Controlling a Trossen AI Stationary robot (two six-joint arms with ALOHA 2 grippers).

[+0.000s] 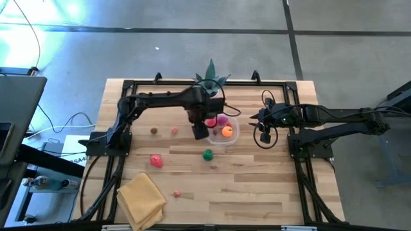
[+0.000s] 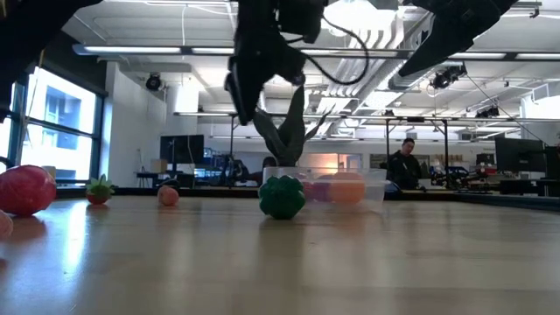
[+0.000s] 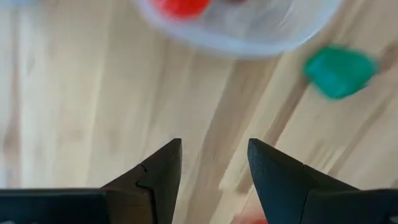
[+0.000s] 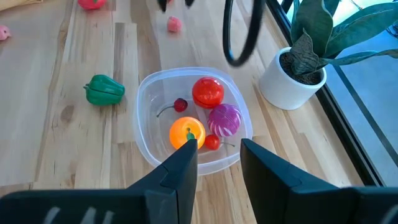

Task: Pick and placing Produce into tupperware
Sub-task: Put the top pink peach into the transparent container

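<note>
Left gripper (image 1: 200, 131) hovered just beside tupperware (image 1: 232, 136), fingers apart, empty. Tupperware held red, purple, orange pieces. Right gripper (image 4: 219, 163) parked on its other side, also spread, empty. Likely next: green pepper (image 1: 207, 154) near tupperware; descend, close.

Grey concrete floor (image 1: 192, 38); bright windows (image 2: 52, 131) behind.

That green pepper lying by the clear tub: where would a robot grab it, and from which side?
Probably from straight above, pinching the green pepper across its narrow middle. It lies on its side on bare wood, clear of the tupperware, so fingers fit down both flanks. The left gripper, open and empty, hangs nearest. The right gripper, also open, waits beyond the container.
</note>
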